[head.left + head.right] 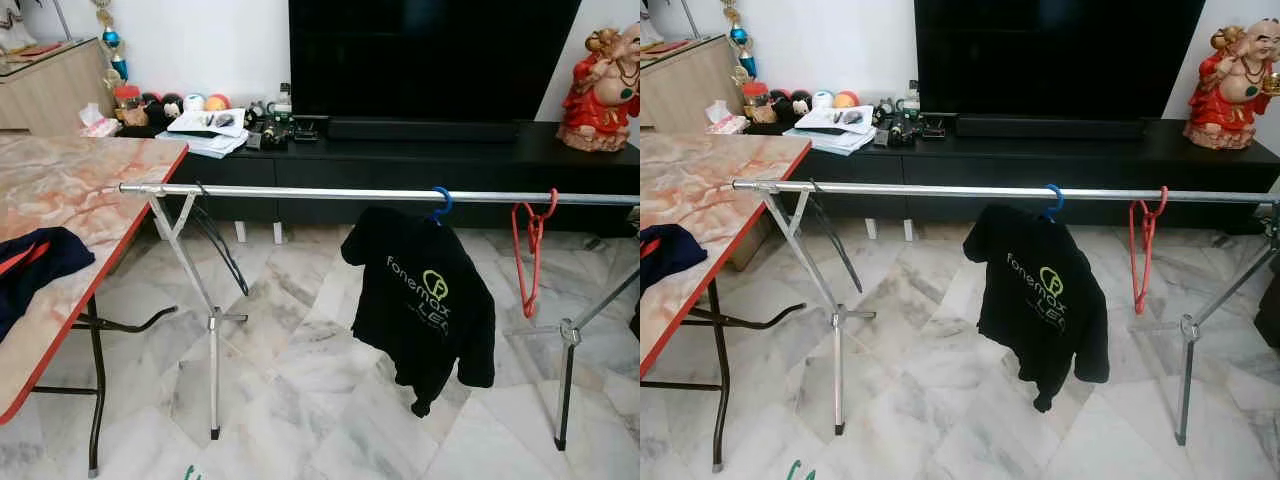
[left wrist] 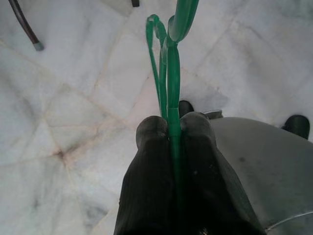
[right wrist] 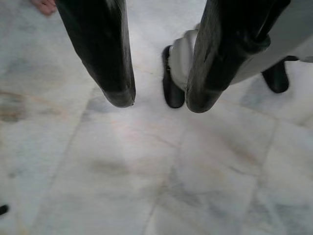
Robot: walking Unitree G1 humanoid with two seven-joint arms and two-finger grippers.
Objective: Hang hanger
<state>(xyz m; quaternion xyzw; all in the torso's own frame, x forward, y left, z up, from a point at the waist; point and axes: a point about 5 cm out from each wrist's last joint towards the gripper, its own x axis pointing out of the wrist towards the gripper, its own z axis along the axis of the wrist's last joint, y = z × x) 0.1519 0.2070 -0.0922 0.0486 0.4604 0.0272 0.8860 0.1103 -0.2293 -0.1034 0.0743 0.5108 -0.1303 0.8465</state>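
Observation:
My left gripper point(image 2: 172, 128) is shut on the stem of a green hanger point(image 2: 168, 58), held low over the marble floor; the hanger's tip peeks up at the bottom edge of the head view point(image 1: 795, 470). A silver drying rail point(image 1: 300, 192) runs across in front of me. On it hang a black hanger point(image 1: 218, 245) at the left, a blue hanger point(image 1: 441, 204) carrying a black T-shirt point(image 1: 425, 310), and a red hanger point(image 1: 530, 250) at the right. My right gripper point(image 3: 159, 100) hangs open above the floor with nothing between its fingers.
A marble-topped table point(image 1: 90, 190) with a red edge stands on my left, with a dark garment point(image 1: 30, 265) lying on it. The rail's crossed legs point(image 1: 213, 330) point(image 1: 567, 340) stand on the floor. Behind it are a black TV console point(image 1: 420, 160) and a red statue point(image 1: 603, 85).

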